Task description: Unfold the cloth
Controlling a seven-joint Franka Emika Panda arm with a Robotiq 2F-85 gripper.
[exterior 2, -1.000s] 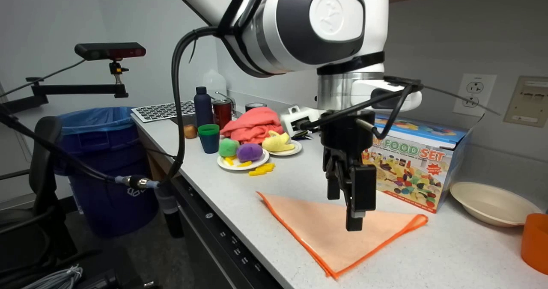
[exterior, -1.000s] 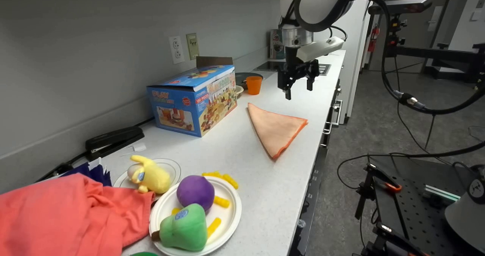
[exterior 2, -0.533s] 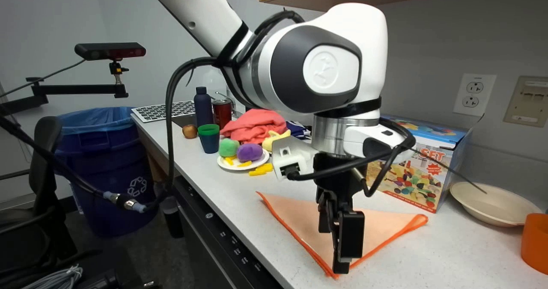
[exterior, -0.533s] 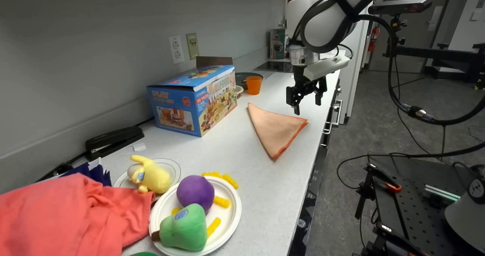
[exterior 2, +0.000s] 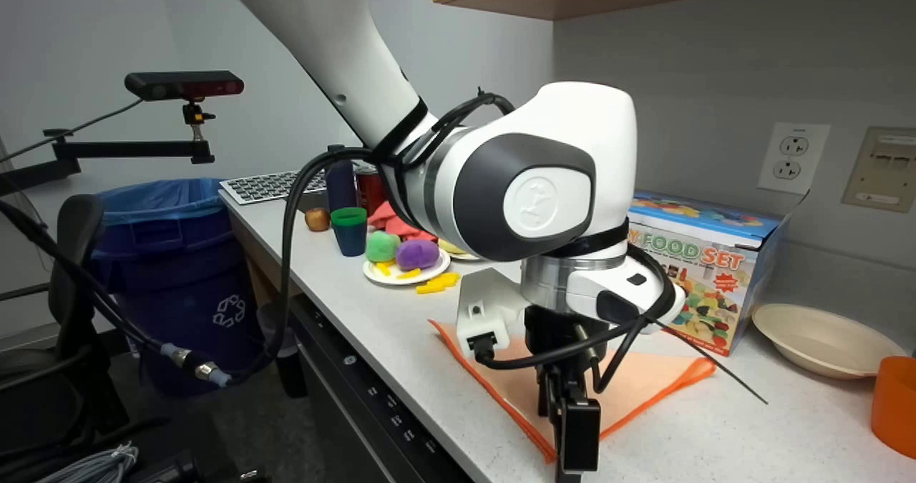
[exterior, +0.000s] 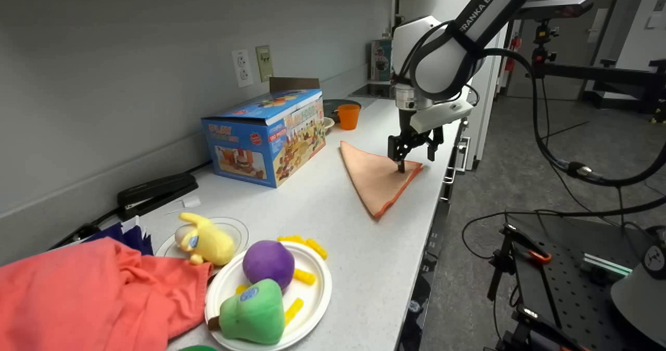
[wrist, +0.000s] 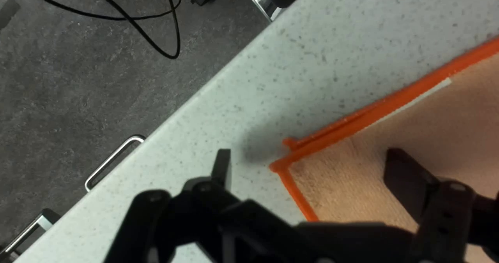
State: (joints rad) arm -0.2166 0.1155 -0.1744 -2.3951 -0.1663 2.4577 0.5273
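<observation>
My gripper is released, its two fingers spread well apart and pointing down at the counter. In the wrist view I have one finger above the peach cloth and its mate above bare countertop, with an orange-hemmed corner of the cloth lying in the gap between them. Whether either fingertip touches what is below it, I cannot tell.

The cloth lies folded in a triangle. The corner under me sits near the counter's front edge, and two orange hems run just beside each other along one side leading up to it. Another corner points toward the rear edge, where I see the play food box, and past it the beige bowl and the orange cup.

Well apart from the cloth, farther along the counter, the white plate bears a purple plush, a green plush and yellow sticks. Coral fabric is heaped near the rear edge.
</observation>
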